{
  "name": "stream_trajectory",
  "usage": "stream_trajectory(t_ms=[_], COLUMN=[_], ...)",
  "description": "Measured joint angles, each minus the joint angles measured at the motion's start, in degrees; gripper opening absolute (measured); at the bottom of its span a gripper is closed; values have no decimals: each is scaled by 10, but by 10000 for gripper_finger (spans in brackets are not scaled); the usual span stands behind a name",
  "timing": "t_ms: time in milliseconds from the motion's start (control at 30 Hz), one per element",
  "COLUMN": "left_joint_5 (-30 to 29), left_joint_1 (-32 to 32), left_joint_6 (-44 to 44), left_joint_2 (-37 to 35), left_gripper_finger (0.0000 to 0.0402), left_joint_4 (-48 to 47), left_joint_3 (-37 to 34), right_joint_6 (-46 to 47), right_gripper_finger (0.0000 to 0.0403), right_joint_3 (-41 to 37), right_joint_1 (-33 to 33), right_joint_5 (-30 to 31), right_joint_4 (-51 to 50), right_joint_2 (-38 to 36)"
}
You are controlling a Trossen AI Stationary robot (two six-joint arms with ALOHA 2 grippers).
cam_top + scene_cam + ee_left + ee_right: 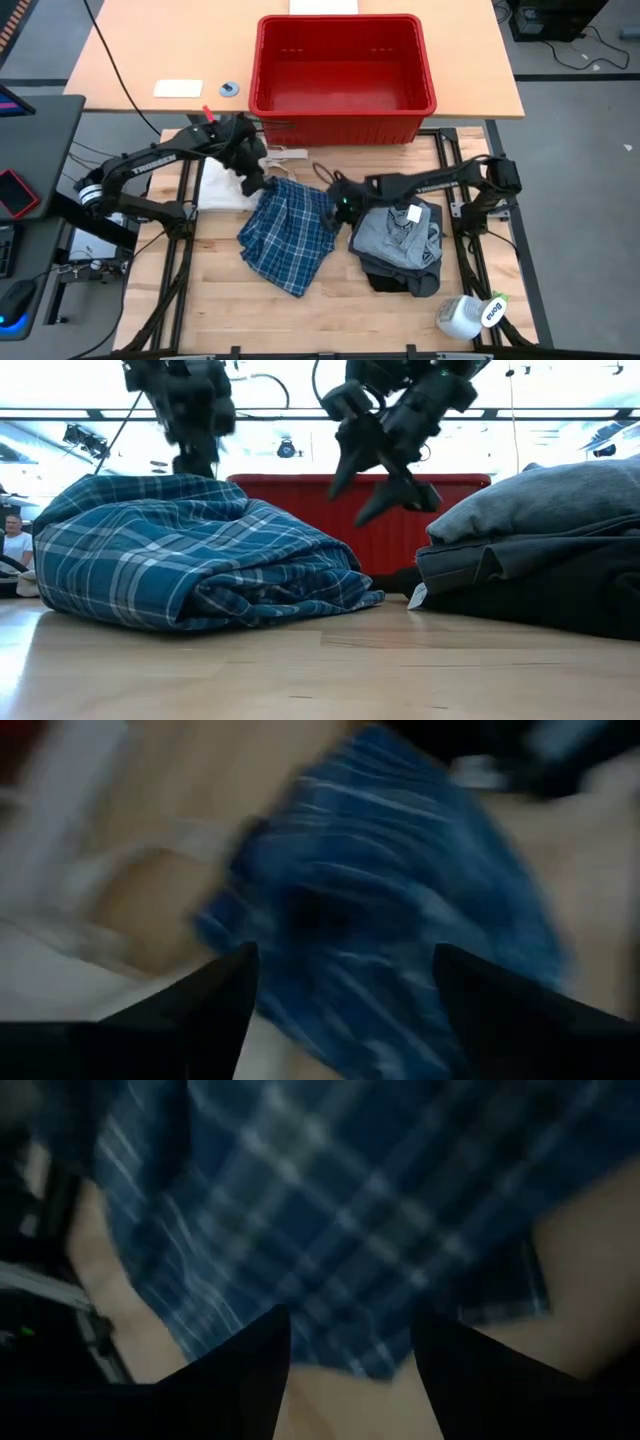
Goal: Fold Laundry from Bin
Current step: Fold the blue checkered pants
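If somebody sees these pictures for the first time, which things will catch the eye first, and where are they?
The bright red bin stands empty at the far edge of the table. In front of it the blue-and-white plaid shirt lies folded mid-table, with the left gripper and the right gripper above its far corners, jaws open. Beside the shirt, on the right arm's side, a light grey garment tops a stack of dark ones.

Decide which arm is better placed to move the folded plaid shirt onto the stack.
Probably right: the right claw hangs open between the plaid shirt and the stack; the left claw is at the far corner.
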Motion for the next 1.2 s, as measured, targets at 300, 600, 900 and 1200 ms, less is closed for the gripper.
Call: stream_trajectory(t_ms=[300,600,900,1200], left_joint_5=[101,-37,-68,3], left_joint_1=[-86,-196,-205,-169], left_joint_6=[-196,-317,-299,-144], left_joint_2=[-45,-12,43,6], left_gripper_finger=[281,264,151,5], left_joint_4=[-57,89,158,117], left_joint_3=[-35,-107,-142,-121], right_joint_6=[12,27,30,27], right_gripper_finger=[216,216,216,216], right_joint_3=[-9,-9,-9,-9], right_joint_1=[66,66,66,71], right_joint_5=[101,121,120,97], right_joint_4=[7,6,8,8], right_joint_2=[1,1,1,-3])
